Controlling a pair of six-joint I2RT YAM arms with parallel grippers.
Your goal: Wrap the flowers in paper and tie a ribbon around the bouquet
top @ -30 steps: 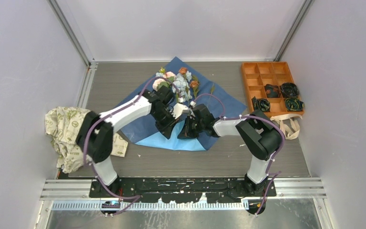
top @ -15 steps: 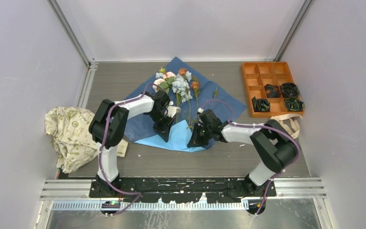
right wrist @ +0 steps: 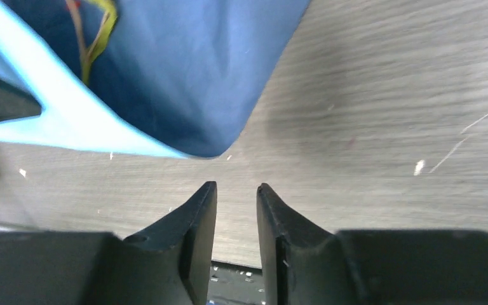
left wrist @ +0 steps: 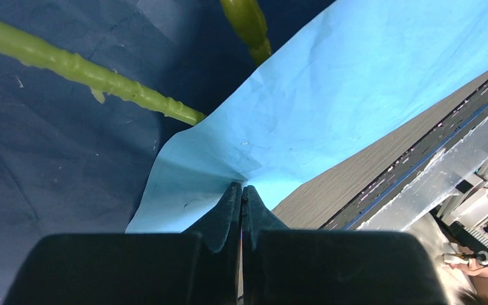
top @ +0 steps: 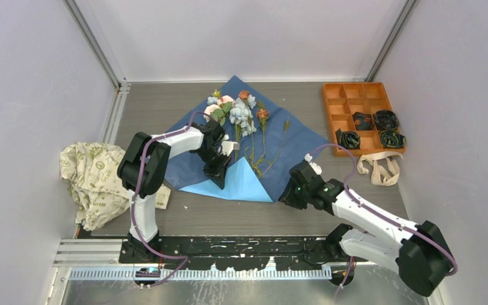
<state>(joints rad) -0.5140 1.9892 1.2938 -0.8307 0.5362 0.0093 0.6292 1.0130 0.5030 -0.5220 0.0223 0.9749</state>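
**Paper corner folded over flower stalks, pinched by the left gripper**

The paper (top: 305, 136) lies as a diamond on the worktop (top: 159, 101), dark face up, with its near corner turned over to show light blue. The flowers (top: 238, 114) rest on it, blooms at the far corner and stalks running under that flap. The left gripper (left wrist: 241, 190) is clamped on the flap, apparently to pin the fold. The right gripper (right wrist: 236, 187) hovers beside the paper's near-right edge, jaws slightly apart and empty. The ribbon (top: 381, 166) lies at the right.
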